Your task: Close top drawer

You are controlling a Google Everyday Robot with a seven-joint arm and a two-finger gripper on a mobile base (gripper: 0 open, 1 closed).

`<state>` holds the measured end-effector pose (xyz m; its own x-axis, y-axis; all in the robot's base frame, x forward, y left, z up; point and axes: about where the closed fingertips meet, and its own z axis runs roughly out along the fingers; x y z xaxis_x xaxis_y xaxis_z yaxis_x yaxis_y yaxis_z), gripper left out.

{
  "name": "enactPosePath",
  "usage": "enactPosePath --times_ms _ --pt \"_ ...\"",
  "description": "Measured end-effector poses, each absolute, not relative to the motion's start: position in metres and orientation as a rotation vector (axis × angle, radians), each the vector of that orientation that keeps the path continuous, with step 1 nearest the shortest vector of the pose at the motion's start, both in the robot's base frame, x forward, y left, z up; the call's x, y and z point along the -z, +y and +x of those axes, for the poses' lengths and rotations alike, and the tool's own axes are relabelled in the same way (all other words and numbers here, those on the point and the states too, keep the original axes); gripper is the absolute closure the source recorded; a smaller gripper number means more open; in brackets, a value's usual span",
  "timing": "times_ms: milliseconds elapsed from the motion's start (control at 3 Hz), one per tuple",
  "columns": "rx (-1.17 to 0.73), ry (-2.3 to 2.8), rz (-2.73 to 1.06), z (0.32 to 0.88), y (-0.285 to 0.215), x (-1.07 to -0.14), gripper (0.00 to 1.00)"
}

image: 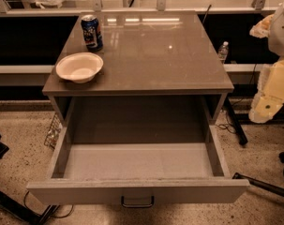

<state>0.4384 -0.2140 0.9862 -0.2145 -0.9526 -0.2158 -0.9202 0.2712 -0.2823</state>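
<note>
The top drawer (138,191) is a wide grey drawer, pulled far out of the cabinet toward me. Its inside (138,159) is bare. Its flat front has a small dark metal handle (137,202) at the centre. My arm, white and cream, hangs at the right edge of the view. My gripper (265,108) is at its lower end, to the right of the cabinet, well above the open drawer's height and apart from the drawer. The lower drawers are hidden under the open one.
On the cabinet's grey top (155,55) stand a blue drink can (92,32) and a white bowl (79,67) at the left. A water bottle (223,51) stands behind at the right. Dark legs and cables lie on the speckled floor at both lower corners.
</note>
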Motion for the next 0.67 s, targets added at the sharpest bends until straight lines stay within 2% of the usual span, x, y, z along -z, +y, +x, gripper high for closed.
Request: enactPosePath --times_ms 667 --pt "0.088 2.2 -1.666 0.419 -0.22 -0.966 0.0"
